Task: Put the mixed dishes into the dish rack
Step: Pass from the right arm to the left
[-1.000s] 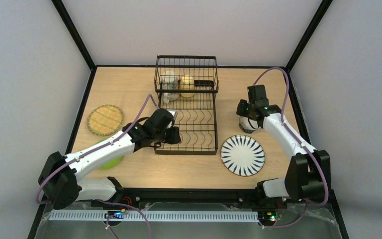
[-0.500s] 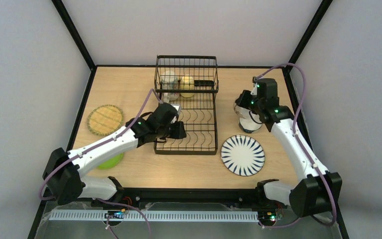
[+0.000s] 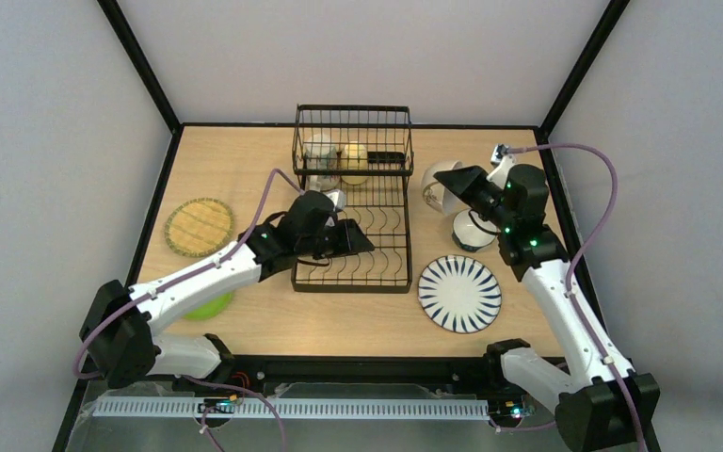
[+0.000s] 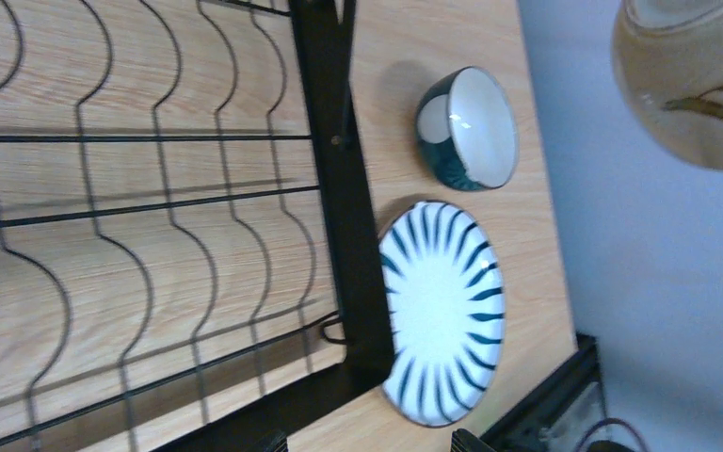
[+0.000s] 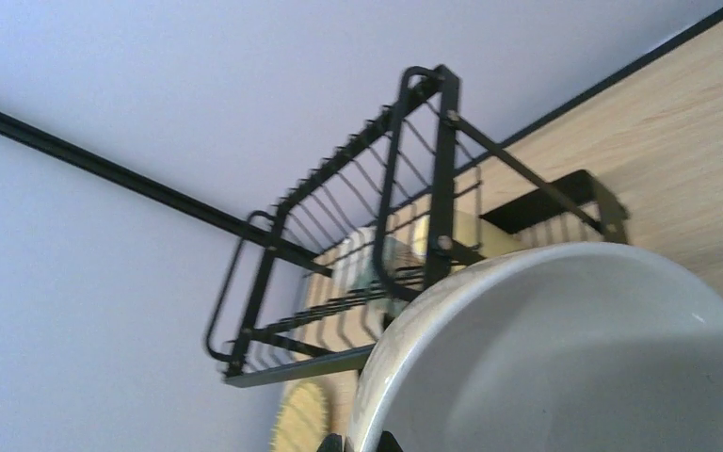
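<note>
Right gripper (image 3: 454, 185) is pinched on the rim of the white bowl (image 3: 431, 185). It's holding the bowl up off the desk (image 3: 245, 160), tipped on its side, just right of the dish rack (image 3: 353, 202) and its raised basket. Left gripper (image 3: 351, 239) is spread wide with nothing in it, hanging over the plate dividers.

If it were me, I'd carry the bowl in over the rack's side wire with room to spare, then lower it and only let go once it's resting on the wires. A rim pinch on glazed ceramic is slippery, so slow wrist turns. The left arm is moving right over the dividers, so one of them has to give way. The wrist cam only shows the very fingertips, so I honestly can't say how deep the grip goes.

The bowl looks glossy and smooth, cream-white with a brownish leafy mark outside. The rack is thin black wire with wavy dividers. The blue-white bowl (image 3: 472, 232) and the flat striped plate (image 3: 459, 294) sit on the wood-grain desk beside the rack.
</note>
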You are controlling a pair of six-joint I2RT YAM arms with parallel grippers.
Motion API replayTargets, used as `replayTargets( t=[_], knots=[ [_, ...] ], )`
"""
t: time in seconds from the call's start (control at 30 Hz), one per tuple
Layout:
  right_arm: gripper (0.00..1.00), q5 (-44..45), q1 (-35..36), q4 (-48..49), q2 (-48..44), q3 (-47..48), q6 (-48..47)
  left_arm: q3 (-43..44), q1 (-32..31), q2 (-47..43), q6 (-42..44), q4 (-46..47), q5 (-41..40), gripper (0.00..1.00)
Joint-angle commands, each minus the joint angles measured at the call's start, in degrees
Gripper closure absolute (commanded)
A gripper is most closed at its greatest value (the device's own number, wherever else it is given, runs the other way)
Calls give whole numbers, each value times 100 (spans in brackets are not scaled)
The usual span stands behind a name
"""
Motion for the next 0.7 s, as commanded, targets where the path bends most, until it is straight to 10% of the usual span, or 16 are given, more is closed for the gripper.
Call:
replayTargets(
  t=[0.0,0.67],
  knots=[
    [100,-401,34,1475,-500,-197,1001,110,-10,-152,-686,591,365,1],
    [100,-478,34,4656,-1372,-802,3799,597,197,156,-3796,3775,1408,1]
  ],
)
